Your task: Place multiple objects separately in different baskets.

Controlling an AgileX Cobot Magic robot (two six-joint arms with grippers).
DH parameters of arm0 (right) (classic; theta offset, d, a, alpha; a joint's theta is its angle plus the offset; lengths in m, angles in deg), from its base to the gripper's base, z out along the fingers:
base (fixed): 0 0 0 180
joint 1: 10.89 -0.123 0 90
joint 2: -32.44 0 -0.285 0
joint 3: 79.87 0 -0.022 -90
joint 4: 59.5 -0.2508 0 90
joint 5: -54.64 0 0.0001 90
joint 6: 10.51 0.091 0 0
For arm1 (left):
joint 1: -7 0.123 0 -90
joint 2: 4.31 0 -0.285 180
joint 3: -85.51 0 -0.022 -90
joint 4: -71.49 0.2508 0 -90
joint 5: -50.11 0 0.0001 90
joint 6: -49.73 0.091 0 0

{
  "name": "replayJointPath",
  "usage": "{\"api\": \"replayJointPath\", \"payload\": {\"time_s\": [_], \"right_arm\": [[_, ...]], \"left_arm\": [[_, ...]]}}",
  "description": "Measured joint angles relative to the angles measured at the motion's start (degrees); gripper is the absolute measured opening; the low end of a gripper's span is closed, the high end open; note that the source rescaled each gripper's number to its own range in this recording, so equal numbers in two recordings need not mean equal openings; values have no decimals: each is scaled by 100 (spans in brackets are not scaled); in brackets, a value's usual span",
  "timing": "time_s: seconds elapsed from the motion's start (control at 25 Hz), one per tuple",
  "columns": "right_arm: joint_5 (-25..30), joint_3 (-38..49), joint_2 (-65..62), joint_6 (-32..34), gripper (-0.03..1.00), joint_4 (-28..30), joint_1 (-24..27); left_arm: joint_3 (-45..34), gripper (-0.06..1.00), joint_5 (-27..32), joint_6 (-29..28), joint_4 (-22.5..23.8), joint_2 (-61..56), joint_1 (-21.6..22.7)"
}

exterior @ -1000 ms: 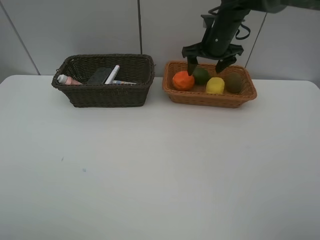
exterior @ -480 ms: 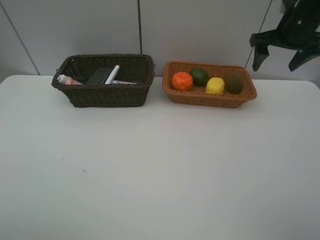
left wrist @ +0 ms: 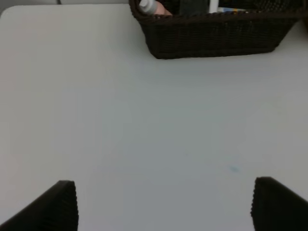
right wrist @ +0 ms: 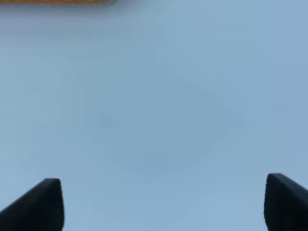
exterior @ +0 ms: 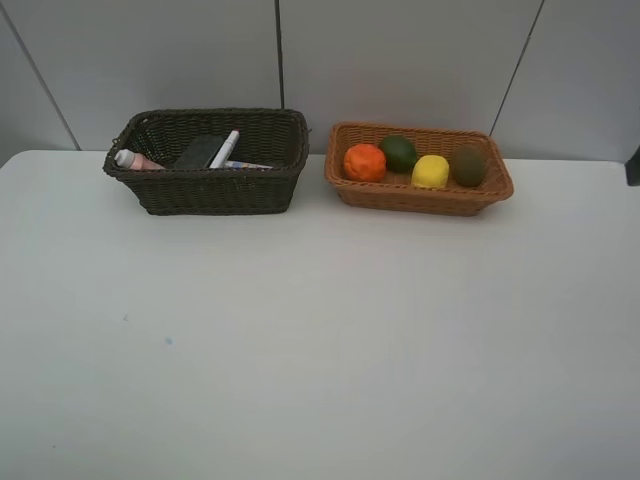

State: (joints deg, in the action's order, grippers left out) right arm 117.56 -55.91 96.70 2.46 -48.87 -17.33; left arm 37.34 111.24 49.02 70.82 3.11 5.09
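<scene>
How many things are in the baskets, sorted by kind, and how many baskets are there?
Fruit: 4 (orange, green fruit, lemon, kiwi)
Bottles: 2 (pink bottle, blue-capped bottle)
Markers: 1 (marker)
Eraser blocks: 1 (eraser block)
Baskets: 2 (dark basket, tan basket)
Total: 10

Two woven baskets are counted: one dark brown basket (exterior: 208,160) and one orange-tan basket (exterior: 418,168). Four fruits are counted: one orange (exterior: 365,162), one green fruit (exterior: 399,152), one lemon (exterior: 431,171), one kiwi (exterior: 468,166).
</scene>
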Motion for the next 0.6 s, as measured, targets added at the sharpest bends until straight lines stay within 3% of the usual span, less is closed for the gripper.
{"api": "replayJointPath", "payload": {"time_s": [0.16,0.6], "right_arm": [[5,854,-1707,7,96,-237,0],[57,2197,-5240,0,96,-645,0]], "left_arm": [[0,94,0,0,0,0,264],[0,94,0,0,0,0,265]]}}
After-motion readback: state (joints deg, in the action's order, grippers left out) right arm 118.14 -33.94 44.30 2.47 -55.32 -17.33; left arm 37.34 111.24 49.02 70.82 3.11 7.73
